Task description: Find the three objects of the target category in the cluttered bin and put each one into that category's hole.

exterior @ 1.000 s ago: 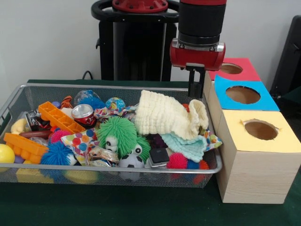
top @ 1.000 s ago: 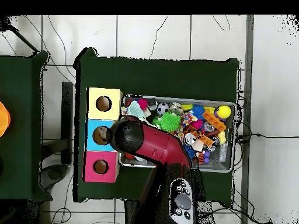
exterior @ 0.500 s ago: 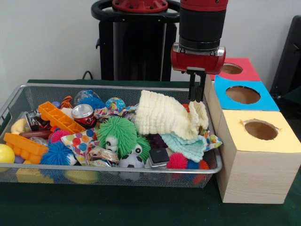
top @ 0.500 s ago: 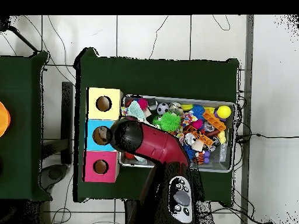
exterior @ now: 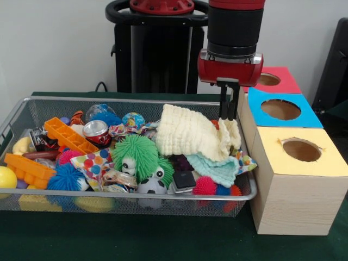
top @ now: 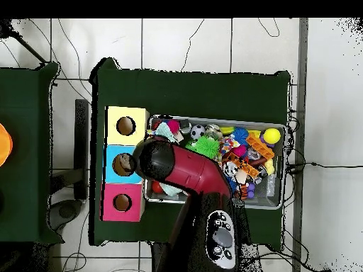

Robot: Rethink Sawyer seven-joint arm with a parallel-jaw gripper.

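Even, soft indoor light; no harsh glare.

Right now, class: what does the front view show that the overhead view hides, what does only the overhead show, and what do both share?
Front only: the gripper poised at the cream cloth; whether its jaws are open is unclear.

Overhead only: the tiled floor around the green table, while the arm covers part of the bin.

Both: the wire bin of toys and the yellow box, blue box and red box with holes.
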